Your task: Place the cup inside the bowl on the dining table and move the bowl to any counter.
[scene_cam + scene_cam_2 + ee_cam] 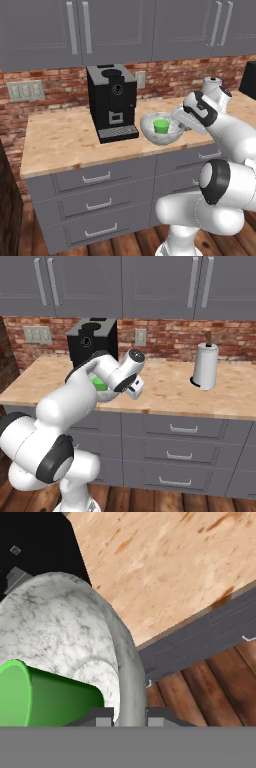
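Tool (129, 716) narrowed onto the bowl's (161, 129) near rim, one fingertip (100, 717) inside the wall, the other outside, as the hand view gives it. Wrist bent forward and down over the tabletop's (65, 140) front edge, forearm reaching up from the base. Cup (161, 125) sitting inside the bowl, green, standing upright. Bowl held just beside the black coffee machine (112, 101), whether resting on the tabletop or just above it unclear. Paper towel roll (205, 366) farther along, well apart. Grey drawers (95, 202) below.
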